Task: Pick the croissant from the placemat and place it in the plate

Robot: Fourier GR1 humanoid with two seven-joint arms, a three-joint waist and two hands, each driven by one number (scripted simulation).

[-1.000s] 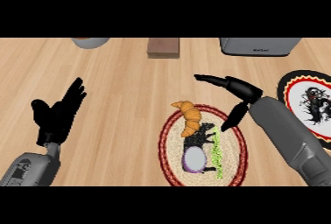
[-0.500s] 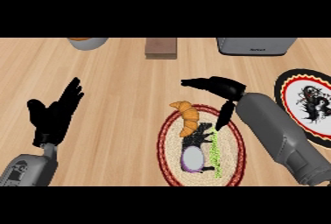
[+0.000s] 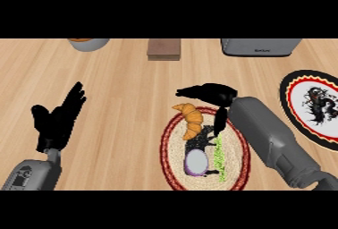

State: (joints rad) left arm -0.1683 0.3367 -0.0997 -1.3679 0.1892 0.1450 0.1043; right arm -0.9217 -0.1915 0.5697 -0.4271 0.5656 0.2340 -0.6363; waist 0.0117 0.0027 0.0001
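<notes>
A golden croissant (image 3: 190, 119) lies at the far end of an oval woven placemat (image 3: 173, 156) with a red rim. My right hand (image 3: 213, 94) hovers just beyond and to the right of the croissant, fingers spread and bent downward, holding nothing; one finger hangs beside the croissant's right side. The plate (image 3: 293, 105), white with a black, red and yellow rim and a dark figure, sits at the right edge. My left hand (image 3: 58, 120) rests open at the left, fingers up.
A brown block (image 3: 163, 48) stands at the back centre, a grey appliance (image 3: 259, 46) at the back right, and a grey bowl (image 3: 88, 44) at the back left. The placemat carries a black, purple and green picture (image 3: 201, 159).
My right hand and forearm have shifted left, from near the plate side to just above the croissant's far end. The left hand and the croissant stay in place.
</notes>
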